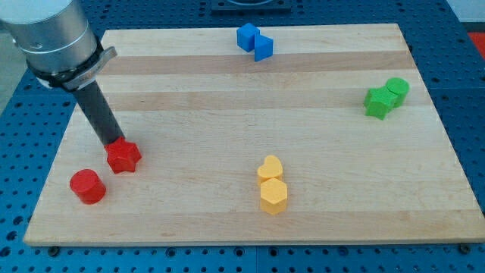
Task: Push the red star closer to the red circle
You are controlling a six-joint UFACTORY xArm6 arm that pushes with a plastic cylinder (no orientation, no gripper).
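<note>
You see my tip (116, 143) touching the star's (124, 157) upper-left edge — the circle (87, 186) sits just beside it, lower left.

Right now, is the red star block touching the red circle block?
No, a strip of bare board separates the red star block from the red circle block.

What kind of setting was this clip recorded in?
Probably a robotics lab bench: a pale wooden board lies on a blue perforated mounting table, with small coloured plastic blocks in pairs, and my tip touching the red star block.
</note>
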